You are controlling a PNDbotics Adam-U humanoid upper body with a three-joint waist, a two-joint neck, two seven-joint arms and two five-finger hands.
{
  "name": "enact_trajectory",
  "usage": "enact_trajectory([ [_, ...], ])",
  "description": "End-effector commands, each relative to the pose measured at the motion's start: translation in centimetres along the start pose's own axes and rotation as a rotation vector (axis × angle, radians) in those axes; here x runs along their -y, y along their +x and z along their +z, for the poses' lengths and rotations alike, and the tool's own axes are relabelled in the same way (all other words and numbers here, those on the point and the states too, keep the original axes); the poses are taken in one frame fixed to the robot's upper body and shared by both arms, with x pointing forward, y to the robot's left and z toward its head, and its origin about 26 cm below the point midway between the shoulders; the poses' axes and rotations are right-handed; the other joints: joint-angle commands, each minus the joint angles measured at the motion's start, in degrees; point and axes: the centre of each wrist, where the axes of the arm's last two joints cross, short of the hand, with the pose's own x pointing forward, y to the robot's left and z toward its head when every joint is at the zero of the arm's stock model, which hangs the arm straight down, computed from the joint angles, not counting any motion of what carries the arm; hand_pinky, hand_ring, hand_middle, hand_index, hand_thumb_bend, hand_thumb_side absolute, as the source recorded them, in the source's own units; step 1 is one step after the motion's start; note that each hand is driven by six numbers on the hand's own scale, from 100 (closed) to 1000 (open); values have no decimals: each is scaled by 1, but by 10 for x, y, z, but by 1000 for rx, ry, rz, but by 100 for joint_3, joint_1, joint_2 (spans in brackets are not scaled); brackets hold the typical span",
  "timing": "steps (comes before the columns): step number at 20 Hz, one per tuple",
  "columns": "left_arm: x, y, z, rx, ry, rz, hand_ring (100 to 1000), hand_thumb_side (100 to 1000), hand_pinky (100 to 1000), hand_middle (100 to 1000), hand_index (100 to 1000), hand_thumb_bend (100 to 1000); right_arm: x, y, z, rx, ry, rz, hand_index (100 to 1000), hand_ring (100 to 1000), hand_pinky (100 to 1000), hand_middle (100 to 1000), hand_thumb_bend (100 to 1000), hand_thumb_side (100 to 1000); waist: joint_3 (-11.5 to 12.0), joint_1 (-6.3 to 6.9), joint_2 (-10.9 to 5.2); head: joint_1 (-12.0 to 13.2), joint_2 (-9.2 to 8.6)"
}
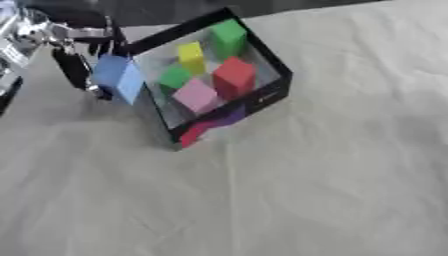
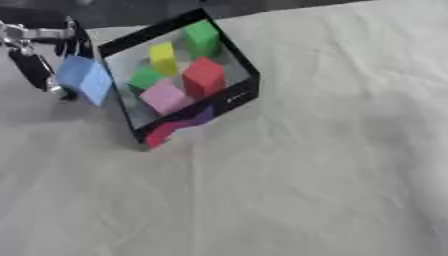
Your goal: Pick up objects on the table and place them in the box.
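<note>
A black-walled box (image 1: 276, 65) sits on the cloth-covered table at upper left of centre. Inside it lie a red block (image 1: 234, 75), a pink block (image 1: 196, 95), a yellow block (image 1: 192, 57) and two green blocks (image 1: 229, 35). My left hand (image 1: 77, 62) comes in from the upper left and holds a light blue block (image 1: 119, 77) in its fingers, just left of the box's left wall and above the table. Red and purple shapes (image 1: 210, 125) show at the box's near wall. My right hand is in neither view.
A pale, wrinkled cloth (image 1: 289, 190) covers the table across the whole near and right side. A dark edge runs along the top behind the table. Part of my arm's silver joint (image 1: 22, 35) shows at the upper left.
</note>
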Motion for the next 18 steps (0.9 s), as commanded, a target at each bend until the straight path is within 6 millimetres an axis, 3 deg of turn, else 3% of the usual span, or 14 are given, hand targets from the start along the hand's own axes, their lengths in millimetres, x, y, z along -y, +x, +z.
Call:
enact_trajectory([
  [1,-31,13,-8,9,103,-1,496,100,516,511,603,519,8,13,-3,32,-5,30,777,785,734,667,228,576,-4,-10,-170,-9,-4],
  [5,-31,35,-53,50,84,-33,514,100,544,525,619,536,4,15,-5,38,6,25,777,785,734,668,231,572,-36,-52,-186,24,-12],
  [9,-9,41,-90,28,36,-18,532,100,566,543,639,567,0,17,-6,43,14,13,777,785,734,668,232,572,-65,-85,-183,66,-18],
  [10,-2,41,-97,16,33,-13,551,100,587,559,655,618,-1,17,-6,43,14,10,777,785,734,668,231,573,-66,-89,-182,78,-24],
  [12,8,43,-106,11,46,-36,673,100,673,644,727,777,-2,17,-6,44,18,6,777,785,734,667,234,563,-67,-93,-178,98,-36],
  [13,11,44,-108,19,54,-60,743,334,732,729,793,892,-3,18,-6,45,20,6,777,785,734,667,234,563,-64,-93,-177,92,-31],
  [15,15,44,-110,36,67,-92,829,575,815,822,865,953,-2,17,-6,44,19,7,777,785,734,667,233,571,-48,-90,-175,72,-21],
  [18,15,40,-107,36,110,-86,849,695,837,851,892,949,-1,16,-5,39,14,7,777,785,734,667,230,579,-18,-102,-179,64,-20],
])
